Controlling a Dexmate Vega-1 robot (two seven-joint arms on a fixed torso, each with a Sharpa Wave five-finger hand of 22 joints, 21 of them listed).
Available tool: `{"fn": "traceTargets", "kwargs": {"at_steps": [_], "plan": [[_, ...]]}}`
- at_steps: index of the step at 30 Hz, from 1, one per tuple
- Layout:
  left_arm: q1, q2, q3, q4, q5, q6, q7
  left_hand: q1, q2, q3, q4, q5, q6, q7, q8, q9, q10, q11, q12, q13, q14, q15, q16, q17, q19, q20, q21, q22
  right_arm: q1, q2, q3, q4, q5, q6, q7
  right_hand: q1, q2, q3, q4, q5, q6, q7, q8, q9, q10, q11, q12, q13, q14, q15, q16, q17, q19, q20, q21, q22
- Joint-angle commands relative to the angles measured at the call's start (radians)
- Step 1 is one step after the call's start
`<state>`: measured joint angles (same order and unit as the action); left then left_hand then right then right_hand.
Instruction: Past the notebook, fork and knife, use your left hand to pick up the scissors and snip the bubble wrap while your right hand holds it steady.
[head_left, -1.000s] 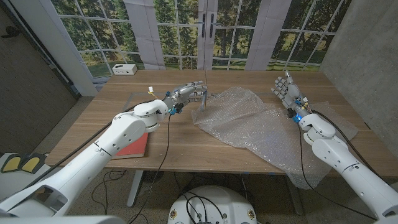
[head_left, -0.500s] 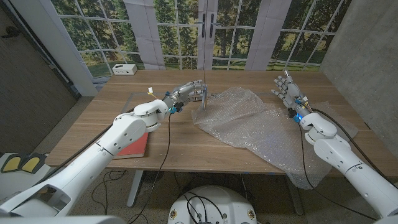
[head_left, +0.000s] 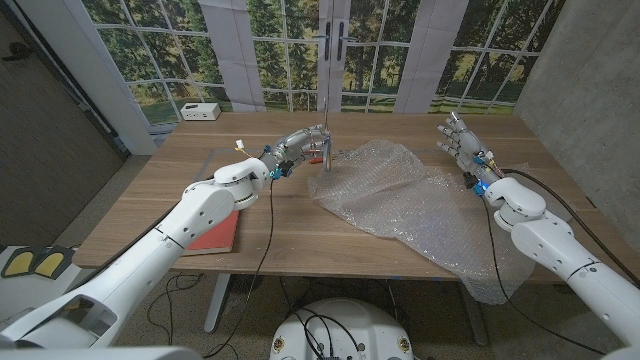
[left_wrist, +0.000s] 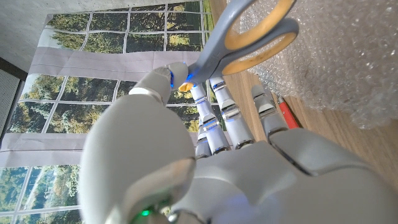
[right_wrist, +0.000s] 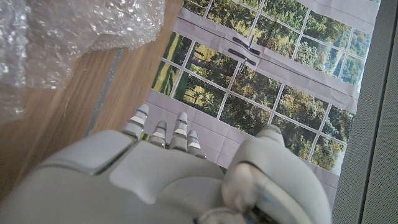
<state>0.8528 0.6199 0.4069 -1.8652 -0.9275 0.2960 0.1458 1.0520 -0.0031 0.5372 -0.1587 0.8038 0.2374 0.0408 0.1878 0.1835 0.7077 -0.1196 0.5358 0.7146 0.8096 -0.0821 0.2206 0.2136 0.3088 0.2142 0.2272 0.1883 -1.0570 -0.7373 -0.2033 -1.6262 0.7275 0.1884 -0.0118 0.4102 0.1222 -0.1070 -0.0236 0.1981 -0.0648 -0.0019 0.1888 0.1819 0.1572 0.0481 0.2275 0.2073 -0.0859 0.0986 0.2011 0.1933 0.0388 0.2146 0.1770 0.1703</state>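
Left robot hand (head_left: 300, 145) gripping scissors (head_left: 323, 150) by the grey-and-yellow handle (left_wrist: 249, 37), blades pointing up at the left edge of the bubble wrap (head_left: 420, 205). Right robot hand (head_left: 458, 145) raised above the wrap's far right side, fingers spread, holding nothing. Bubble wrap spread over the right half of the desk (head_left: 290, 235). Red notebook (head_left: 210, 238) near the front left edge.
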Motion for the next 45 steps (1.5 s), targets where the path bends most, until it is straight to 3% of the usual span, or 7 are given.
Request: {"fn": "traceTargets", "kwargs": {"at_steps": [1, 10, 17, 22, 30, 39, 45], "plan": [[0.01, -0.019, -0.014, -0.004, -0.021, -0.017, 0.04, 0.005, 0.008, -0.005, -0.002, 0.005, -0.004, -0.009, -0.005, 0.003, 0.061, -0.066, 0.251, 0.031, 0.009, -0.002, -0.004, 0.004, 0.007, 0.0, 0.0, 0.004, -0.027, -0.071, 0.005, -0.104, -0.063, -0.051, -0.04, 0.025, -0.002, 0.003, -0.015, -0.004, -0.01, 0.002, 0.003, 0.003, 0.006, 0.0, 0.005, 0.005, -0.003, 0.002, 0.006, 0.002, -0.007, 0.0, 0.008, 0.002], [0.016, -0.03, -0.021, 0.011, -0.03, -0.052, 0.025, 0.005, 0.008, -0.008, -0.001, 0.004, -0.008, -0.012, -0.006, 0.003, 0.053, -0.066, 0.248, 0.024, -0.004, 0.008, -0.011, 0.004, 0.007, 0.0, -0.001, 0.004, -0.047, -0.087, 0.026, -0.153, -0.041, -0.068, -0.034, 0.088, -0.007, 0.032, -0.062, -0.014, 0.134, -0.035, 0.051, 0.007, -0.04, 0.032, -0.02, 0.006, -0.015, 0.048, 0.006, 0.001, -0.019, 0.0, 0.009, 0.003], [0.02, -0.036, -0.035, 0.03, -0.031, -0.083, 0.023, 0.008, 0.009, -0.007, -0.002, 0.004, -0.009, -0.013, -0.005, 0.003, 0.051, -0.067, 0.248, 0.021, -0.001, 0.004, -0.011, 0.003, 0.007, 0.0, -0.001, 0.004, -0.058, -0.088, 0.044, -0.18, 0.001, -0.085, -0.02, 0.156, -0.007, 0.069, -0.11, -0.016, 0.37, 0.031, 0.104, 0.006, -0.07, 0.045, -0.027, -0.005, -0.014, 0.049, 0.007, -0.001, -0.019, 0.0, 0.011, 0.002], [0.015, -0.044, -0.042, 0.058, -0.049, -0.099, -0.008, 0.009, 0.008, -0.009, -0.003, 0.004, -0.009, -0.014, -0.005, 0.003, 0.05, -0.07, 0.249, 0.021, 0.0, 0.001, -0.011, 0.003, 0.007, 0.0, -0.002, 0.004, -0.056, -0.103, 0.05, -0.199, 0.015, -0.102, -0.002, 0.213, -0.008, 0.096, -0.134, -0.014, 0.473, 0.035, 0.114, 0.002, -0.105, 0.006, -0.037, -0.011, -0.031, 0.011, 0.0, -0.002, -0.014, -0.001, 0.011, 0.001], [-0.007, -0.049, -0.035, 0.093, -0.063, -0.103, -0.063, 0.011, 0.009, -0.012, -0.003, 0.003, -0.015, -0.019, -0.006, 0.003, 0.045, -0.07, 0.25, 0.021, -0.009, 0.002, -0.014, 0.004, 0.003, 0.001, -0.003, 0.003, -0.006, -0.178, 0.03, -0.207, 0.038, -0.167, 0.127, 0.354, -0.029, 0.12, -0.138, 0.059, 0.421, -0.017, 0.021, 0.005, -0.362, -0.094, -0.054, -0.016, -0.238, -0.094, -0.018, -0.002, -0.07, -0.005, 0.0, -0.003], [-0.032, -0.073, -0.033, 0.14, -0.106, -0.097, -0.117, 0.012, 0.008, -0.013, -0.003, 0.003, -0.017, -0.02, -0.005, 0.003, 0.046, -0.073, 0.25, 0.014, -0.008, 0.0, -0.016, 0.001, 0.003, 0.0, -0.004, 0.003, 0.001, -0.195, 0.028, -0.271, 0.049, -0.234, 0.082, 0.576, 0.015, 0.195, -0.146, 0.079, 0.642, -0.047, 0.061, 0.007, -0.276, -0.201, -0.016, -0.021, -0.205, -0.178, 0.006, -0.007, -0.053, -0.073, 0.009, -0.005], [-0.047, -0.09, -0.026, 0.174, -0.116, -0.105, -0.153, 0.016, 0.013, -0.015, -0.003, 0.001, -0.018, -0.02, -0.005, 0.003, 0.045, -0.076, 0.253, 0.015, -0.009, -0.004, -0.015, 0.003, 0.003, 0.0, -0.004, 0.003, 0.005, -0.212, 0.028, -0.301, 0.068, -0.271, 0.088, 0.598, 0.041, 0.21, -0.119, 0.063, 0.728, -0.122, 0.063, 0.007, -0.265, -0.223, -0.026, -0.022, -0.237, -0.188, -0.002, -0.004, -0.134, -0.081, -0.005, -0.005]]}}
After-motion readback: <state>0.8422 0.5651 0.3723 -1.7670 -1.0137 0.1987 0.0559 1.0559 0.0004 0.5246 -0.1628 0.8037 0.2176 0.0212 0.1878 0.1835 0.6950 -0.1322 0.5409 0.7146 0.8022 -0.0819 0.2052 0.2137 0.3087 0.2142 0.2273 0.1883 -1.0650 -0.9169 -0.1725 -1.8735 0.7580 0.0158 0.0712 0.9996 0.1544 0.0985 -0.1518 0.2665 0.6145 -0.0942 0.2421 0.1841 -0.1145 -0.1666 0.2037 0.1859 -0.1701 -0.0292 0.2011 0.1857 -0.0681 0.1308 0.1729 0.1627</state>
